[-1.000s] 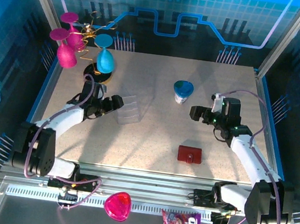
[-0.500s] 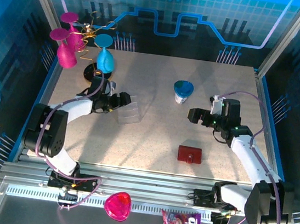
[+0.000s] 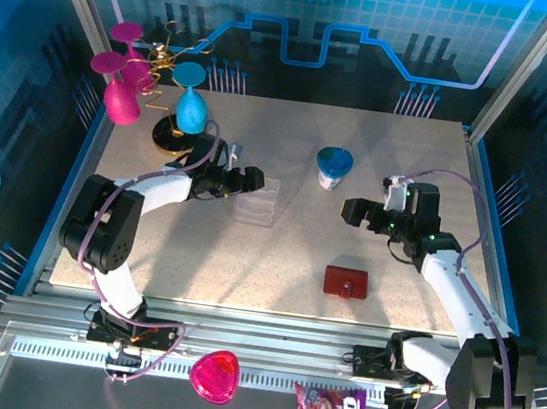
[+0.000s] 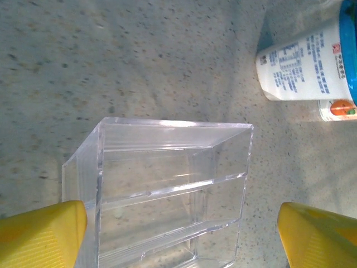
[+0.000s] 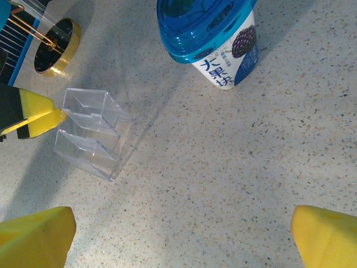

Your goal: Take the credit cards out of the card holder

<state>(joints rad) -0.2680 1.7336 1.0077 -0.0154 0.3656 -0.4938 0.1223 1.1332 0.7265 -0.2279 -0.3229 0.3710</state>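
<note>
While the wallet (image 3: pixel 346 282) lies shut at 5 o'clock on the surface (image 3: pixel 277 255), the right gripper (image 5: pixel 183 218) hangs spread at 3; the left gripper (image 4: pixel 182 209), spread, straddles the stand (image 4: pixel 167 184), now slid toward 3; the lidded cup (image 3: pixel 334 166) sits at 2.

Bright overhead light, blue cast; soft shadows; sharp focus throughout.

A speckled beige stone-look desk (image 3: pixel 276 260) sits inside a booth with blue grid-printed wall panels (image 3: pixel 378 22) crossed by circuit-like lines. Slanted silver metal posts (image 3: pixel 527 66) frame the back corners. Slotted aluminium rails (image 3: pixel 267 327) run along the desk's near edge. Light is even and blue-tinted.
</note>
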